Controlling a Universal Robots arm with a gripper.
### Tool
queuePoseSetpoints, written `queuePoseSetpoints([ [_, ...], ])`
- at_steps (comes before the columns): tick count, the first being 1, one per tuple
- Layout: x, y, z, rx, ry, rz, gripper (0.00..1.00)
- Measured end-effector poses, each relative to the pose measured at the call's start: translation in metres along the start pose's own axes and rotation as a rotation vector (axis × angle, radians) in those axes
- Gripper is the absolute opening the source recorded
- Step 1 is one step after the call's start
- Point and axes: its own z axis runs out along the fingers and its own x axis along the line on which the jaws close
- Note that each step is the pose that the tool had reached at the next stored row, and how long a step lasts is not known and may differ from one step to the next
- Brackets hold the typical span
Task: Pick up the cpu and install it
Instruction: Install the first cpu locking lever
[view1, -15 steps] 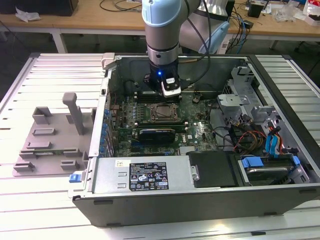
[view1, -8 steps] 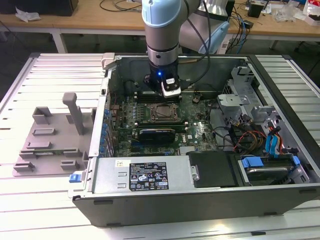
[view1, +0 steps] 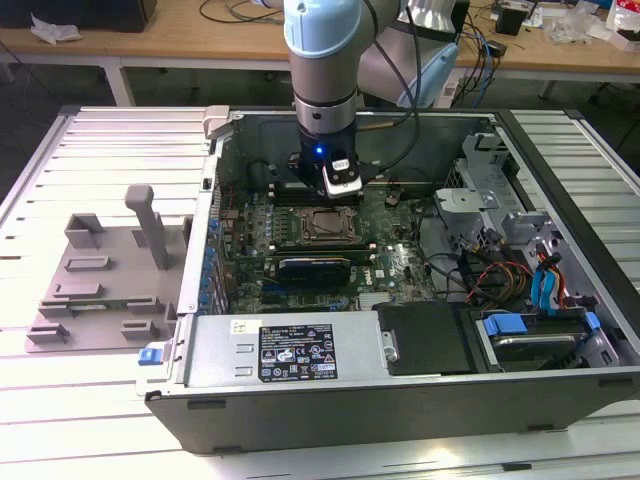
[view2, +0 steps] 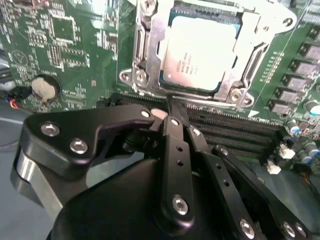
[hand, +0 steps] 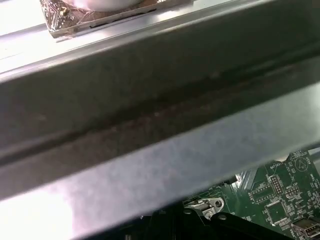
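The arm (view1: 322, 60) comes straight down from the top of the exterior view into the open computer case (view1: 400, 400), its wrist vertical and a small blue light glowing on it. The hand (view1: 338, 180) hangs low over the green motherboard (view1: 400, 265), just at 12 o'clock of the socket (view1: 325, 228) in the exterior view.

In the second wrist view the hand (view2: 175, 107) reaches toward the socket frame (view2: 145, 55) from 6 o'clock, its black linkages folded inward so that the fingers (view2: 176, 145) meet in one narrow stem. The tips sit pressed together with nothing between them, ending just at the near edge of the frame. So the hand is clenched and empty.

The cpu (view2: 197, 55) lies flat inside the socket, its shiny metal top facing up, bordered by the silver frame on all sides seen. It is apart from the fingertips, just beyond them. Black memory slots (view2: 235, 132) run across the board between the hand's body and the socket, and a round coin battery (view2: 44, 87) sits at about 9 o'clock of the hand in that view.

In the first wrist view a grey metal wall of the case (hand: 160, 125) crosses close in front, with a corner of green board (hand: 280, 195) below it.

On the worktop (view1: 60, 400), at 9 o'clock of the case in the exterior view, rests a grey fixture tray (view1: 100, 290), well apart from the hand.
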Motion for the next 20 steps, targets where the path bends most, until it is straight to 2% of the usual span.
queuePoseSetpoints([
  [4,-0.001,0.0003,0.0003,-0.0002,-0.0002,0.0,0.11],
  [6,-0.0013,0.0009,-0.0026,-0.0005,-0.0003,0.0,0.11],
  [8,-0.0017,0.0019,-0.0089,-0.0001,-0.0001,0.0,0.11],
  [10,-0.0027,0.0045,-0.0244,0.0003,-0.0001,0.0,0.11],
  [11,-0.0029,0.0047,-0.0258,0.0304,-0.0104,-0.004,0.11],
  [12,-0.003,0.0048,-0.0257,0.0766,-0.0241,-0.009,0.11],
  [13,-0.003,0.0048,-0.0258,0.1026,-0.0322,-0.012,0.11],
  [14,-0.003,0.0048,-0.0258,0.1197,-0.0374,-0.014,0.11],
  [15,-0.003,0.0048,-0.0258,0.1414,-0.0443,-0.017,0.11],
  [16,-0.003,0.0048,-0.0258,0.1687,-0.0536,-0.02,0.11],
  [19,-0.003,0.0048,-0.0258,0.1688,-0.053,-0.034,0.11],
  [20,-0.003,0.0048,-0.0257,0.1646,-0.0497,-0.076,0.11],
])
